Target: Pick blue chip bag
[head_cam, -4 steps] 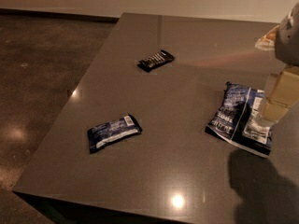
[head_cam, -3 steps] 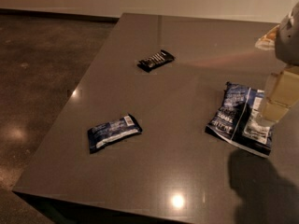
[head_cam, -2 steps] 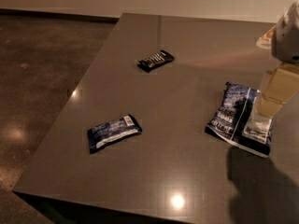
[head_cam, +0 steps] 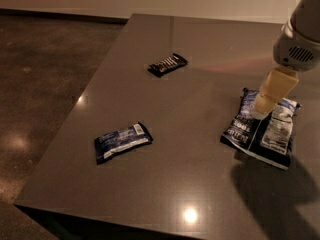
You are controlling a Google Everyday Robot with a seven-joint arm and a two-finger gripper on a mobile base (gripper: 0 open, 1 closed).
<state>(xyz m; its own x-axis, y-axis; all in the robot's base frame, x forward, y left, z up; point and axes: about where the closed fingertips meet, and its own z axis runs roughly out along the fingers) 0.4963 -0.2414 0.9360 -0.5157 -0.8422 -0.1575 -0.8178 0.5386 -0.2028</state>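
1. Lying flat on the dark grey, glossy bench [head_cam: 200,184] is the large crinkly dark blue chip bag with white lettering and a white panel [head_cam: 244,130]. It sits close to the bench's right side and is the biggest package in view.
2. Directly above the blue chip bag's upper half hangs the cream-coloured gripper [head_cam: 260,110], tilted so that its lower end points down and to the left, at the bag's middle.
3. The gripper's tip overlaps the bag in the picture; how high it is over the bag's surface, if at all, and whether it touches cannot be told.
4. How far the jaws stand apart cannot be told from this view, nor whether they have hold of anything.
5. Up and to the right of the blue chip bag, the gripper joins a rounded white-grey arm housing with a small vent grille [head_cam: 299,46], which runs off the picture's right edge.
6. Well to the left of the blue chip bag, and slightly nearer the bench's front edge, lies a smaller, narrower blue-and-white packet [head_cam: 122,141], flat and turned at a slight angle.
7. Farther back and to the left of the blue chip bag lies a small black bar wrapper with pale print [head_cam: 168,64], also flat and well apart from both other packages.
8. A dark shadow [head_cam: 272,186] falls on the bench just in front of the blue chip bag.
9. Left of the blue chip bag and close to the bench's front edge, a bright round light reflection [head_cam: 190,215] shows on the bench top.
10. Beyond the bench's left side lies a brown polished floor [head_cam: 45,84].
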